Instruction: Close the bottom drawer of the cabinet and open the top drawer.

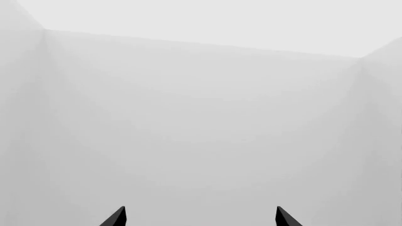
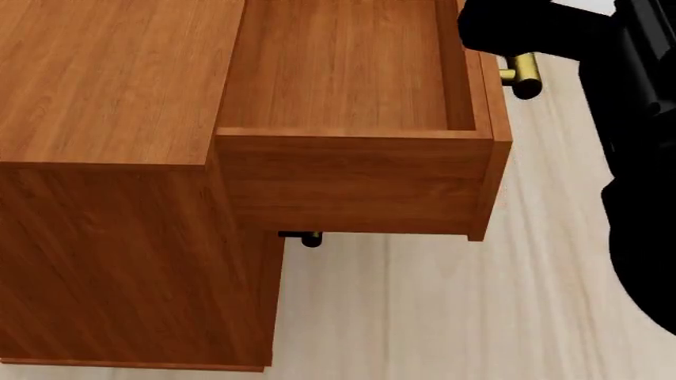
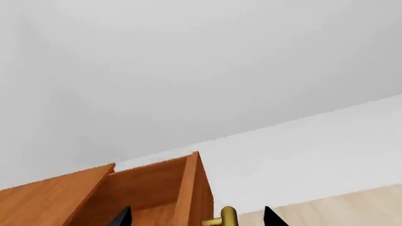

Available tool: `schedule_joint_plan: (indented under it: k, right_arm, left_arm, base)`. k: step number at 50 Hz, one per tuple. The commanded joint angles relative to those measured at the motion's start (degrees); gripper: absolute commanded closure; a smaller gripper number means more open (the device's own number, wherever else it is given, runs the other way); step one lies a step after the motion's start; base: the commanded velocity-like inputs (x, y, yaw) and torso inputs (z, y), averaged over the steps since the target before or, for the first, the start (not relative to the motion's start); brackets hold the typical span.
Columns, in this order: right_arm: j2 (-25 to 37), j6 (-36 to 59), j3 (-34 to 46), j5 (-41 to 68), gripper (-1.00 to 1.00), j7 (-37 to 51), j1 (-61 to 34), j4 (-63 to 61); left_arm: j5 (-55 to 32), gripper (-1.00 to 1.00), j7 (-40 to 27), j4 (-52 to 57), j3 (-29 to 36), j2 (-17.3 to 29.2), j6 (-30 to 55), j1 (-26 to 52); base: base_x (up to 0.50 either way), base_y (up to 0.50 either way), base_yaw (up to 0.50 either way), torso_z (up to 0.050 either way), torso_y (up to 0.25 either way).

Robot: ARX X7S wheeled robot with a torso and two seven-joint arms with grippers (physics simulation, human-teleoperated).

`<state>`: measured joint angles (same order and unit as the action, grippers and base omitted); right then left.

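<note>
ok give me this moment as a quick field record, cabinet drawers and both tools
cabinet: boxy reddish-brown wood-grain cabinet, standing on a pale plank floor
top drawer: reddish-brown wooden box drawer, pulled out, nothing visible inside
top drawer handle: brass bar handle, partly hidden by the black arm
lower drawers: only a brass handle end shows beneath the top drawer, which tier cannot be told
right tool: fingertips apart on either side of the brass handle
left tool: fingertips apart, facing only pale walls, holding nothing

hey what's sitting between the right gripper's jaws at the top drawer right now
The brass handle of the top drawer sits between the right gripper jaws in the right wrist view; whether they touch it is unclear.
</note>
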<state>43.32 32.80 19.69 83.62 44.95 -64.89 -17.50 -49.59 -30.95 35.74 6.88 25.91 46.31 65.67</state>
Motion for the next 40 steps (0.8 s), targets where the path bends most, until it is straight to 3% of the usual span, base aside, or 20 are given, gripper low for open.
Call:
schedule_joint_plan:
  k: [1,17,27,40]
  right_arm:
    - [1.3,12.9,6.7,1.1,-1.00,-1.7,-13.6,5.6]
    - [-1.8,27.6,16.0,-3.2,-1.00,-8.0,-31.8,14.5]
    - [-5.7,33.8,26.1,-12.0,-1.00,-20.3,-42.1,21.2]
    - [-11.2,35.1,36.6,-21.0,-1.00,-33.6,-49.0,30.0]
  left_arm:
    - [0.0,-1.00,0.0,-0.2,0.1,0.0,-0.4,-0.2]
    - [0.1,-1.00,0.2,-0.3,0.2,0.2,-1.1,-0.7]
    - [0.1,-1.00,0.2,-0.2,0.4,0.4,-1.4,-1.1]
    - [-0.2,-1.00,0.0,0.0,0.2,0.9,-1.5,-1.3]
  base:
    - [0.00,0.00,0.00,0.000,0.000]
    - [0.00,0.00,0.00,0.000,0.000]
    - [0.00,0.00,0.00,0.000,0.000]
    - [0.00,0.00,0.00,0.000,0.000]
